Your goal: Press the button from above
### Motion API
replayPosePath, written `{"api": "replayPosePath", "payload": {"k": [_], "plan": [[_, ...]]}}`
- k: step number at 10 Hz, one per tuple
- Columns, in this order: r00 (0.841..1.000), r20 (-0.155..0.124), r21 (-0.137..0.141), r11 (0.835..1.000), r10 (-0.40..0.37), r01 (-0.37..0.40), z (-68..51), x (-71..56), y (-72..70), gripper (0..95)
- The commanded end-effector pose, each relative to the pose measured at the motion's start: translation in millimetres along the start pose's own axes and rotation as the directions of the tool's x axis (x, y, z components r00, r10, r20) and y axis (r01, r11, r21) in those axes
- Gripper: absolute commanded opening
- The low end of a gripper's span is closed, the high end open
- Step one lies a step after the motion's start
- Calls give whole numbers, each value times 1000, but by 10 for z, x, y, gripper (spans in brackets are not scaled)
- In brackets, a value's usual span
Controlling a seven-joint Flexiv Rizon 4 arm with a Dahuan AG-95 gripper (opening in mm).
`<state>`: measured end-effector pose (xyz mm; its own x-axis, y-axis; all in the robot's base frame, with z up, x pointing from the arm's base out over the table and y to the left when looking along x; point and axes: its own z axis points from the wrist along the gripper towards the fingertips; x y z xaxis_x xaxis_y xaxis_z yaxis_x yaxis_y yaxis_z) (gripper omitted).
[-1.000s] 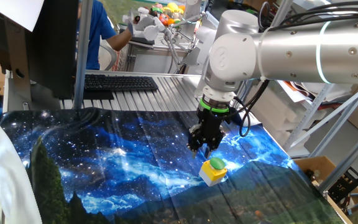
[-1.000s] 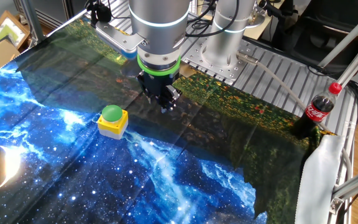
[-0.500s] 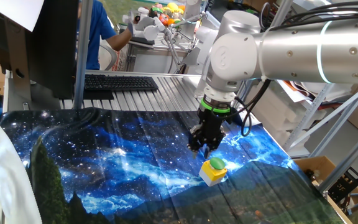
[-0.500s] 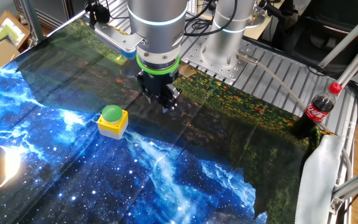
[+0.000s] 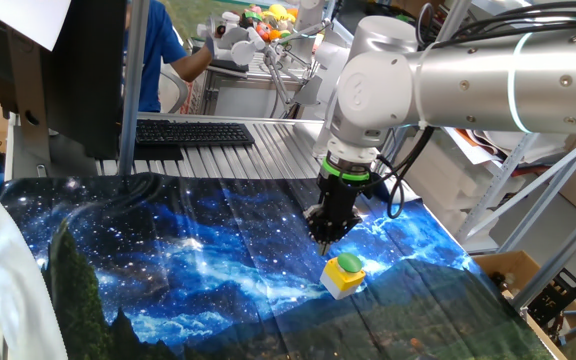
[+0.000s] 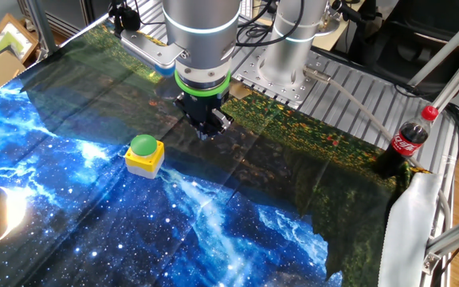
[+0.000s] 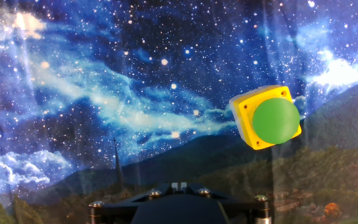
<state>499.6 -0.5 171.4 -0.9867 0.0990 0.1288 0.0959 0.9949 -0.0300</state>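
The button (image 5: 349,263) is a round green cap in a small yellow box standing on the galaxy-print cloth. It also shows in the other fixed view (image 6: 143,146) and at the right of the hand view (image 7: 276,121). My gripper (image 5: 324,238) hangs above the cloth, beside the button and not over it. In the other fixed view the gripper (image 6: 205,131) is to the right of the button and a little higher. Its fingers come to one narrow point and look shut on nothing. In the hand view the fingertips (image 7: 178,185) show at the bottom edge, pressed together.
A cola bottle (image 6: 406,142) stands at the right edge of the cloth. A black keyboard (image 5: 193,132) lies on the slatted metal table behind the cloth. A person in blue (image 5: 158,50) stands at the back. The arm's base (image 6: 289,48) is mounted beyond the cloth.
The fingers, spread apart in the earlier frames, have closed to a narrow point. The gripper has barely shifted. The button has not moved.
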Motion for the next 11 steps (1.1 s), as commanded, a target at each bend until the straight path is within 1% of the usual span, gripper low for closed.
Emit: {"api": "replayPosePath", "payload": {"k": [1,4,5,9,10,11], "plan": [[1000,0,1,1000,0,0,0,-2,0,0],[1000,1,1,1000,6,-6,0,-2,0,0],[1000,1,1,1000,7,-7,0,-2,0,190],[1000,2,1,1000,7,-7,0,-2,0,190],[1000,0,0,1000,-5,5,0,-2,0,0],[1000,0,-1,1000,-9,9,0,-2,0,0]]}}
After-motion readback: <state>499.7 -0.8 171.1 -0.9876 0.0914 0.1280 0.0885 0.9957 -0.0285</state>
